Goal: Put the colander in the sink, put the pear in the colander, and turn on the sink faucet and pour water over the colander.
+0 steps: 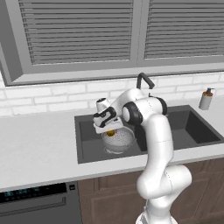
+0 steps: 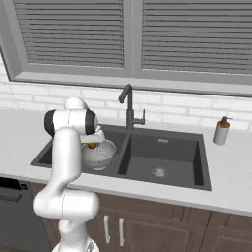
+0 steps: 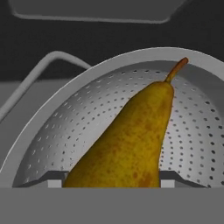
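Note:
The silver mesh colander (image 1: 119,140) (image 2: 102,153) stands in the left basin of the dark double sink (image 1: 89,151) (image 2: 162,147). My gripper (image 1: 109,129) (image 3: 111,180) hangs just above the bowl, shut on the yellow-orange pear (image 1: 110,132) (image 2: 92,145) (image 3: 131,140). In the hand view the pear stands between my fingertips (image 3: 54,178), stem pointing away, with the colander's perforated wall (image 3: 74,127) behind it. Whether the fruit touches the mesh I cannot tell. The dark gooseneck faucet (image 1: 144,81) (image 2: 128,106) rises behind the divider between the basins; no water shows.
A grey soap dispenser (image 1: 206,99) (image 2: 221,131) stands on the counter right of the sink. The right basin (image 2: 160,160) holds only its drain. A white brick backsplash and shuttered window run behind. A dishwasher front (image 1: 35,203) sits below the counter at left.

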Robot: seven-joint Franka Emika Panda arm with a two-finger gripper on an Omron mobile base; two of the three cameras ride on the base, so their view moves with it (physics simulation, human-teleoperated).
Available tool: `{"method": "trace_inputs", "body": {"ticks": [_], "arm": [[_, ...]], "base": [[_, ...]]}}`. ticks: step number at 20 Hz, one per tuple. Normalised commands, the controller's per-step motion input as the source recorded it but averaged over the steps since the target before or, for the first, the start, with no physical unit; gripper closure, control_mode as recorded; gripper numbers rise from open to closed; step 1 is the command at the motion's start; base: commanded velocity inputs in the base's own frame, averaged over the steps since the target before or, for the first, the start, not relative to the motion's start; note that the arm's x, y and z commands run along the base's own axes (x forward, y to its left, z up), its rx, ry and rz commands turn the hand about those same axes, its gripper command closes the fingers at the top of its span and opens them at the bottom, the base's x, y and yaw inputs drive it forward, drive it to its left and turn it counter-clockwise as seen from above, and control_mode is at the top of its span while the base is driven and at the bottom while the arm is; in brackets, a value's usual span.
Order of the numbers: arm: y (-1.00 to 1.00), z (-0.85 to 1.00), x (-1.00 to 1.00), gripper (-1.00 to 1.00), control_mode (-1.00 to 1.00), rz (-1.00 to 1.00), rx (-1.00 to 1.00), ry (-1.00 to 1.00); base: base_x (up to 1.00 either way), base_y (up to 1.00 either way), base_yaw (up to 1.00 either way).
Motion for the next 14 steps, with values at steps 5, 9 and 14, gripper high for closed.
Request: {"method": "trace_inputs", "body": {"ticks": [5, 9, 14], "arm": [[-0.08, -0.13, -0.15, 1.0, -1.0, -0.06, 0.0, 0.0], [-0.15, -0.06, -0.39, 1.0, -1.0, -0.09, 0.0, -0.02], [-0.18, -0.09, -0.26, -1.0, -1.0, -0.14, 0.0, -0.02]], "base": [[0.0, 0.0, 0.0], [0.0, 0.0, 0.0], [0.0, 0.0, 0.0]]}}
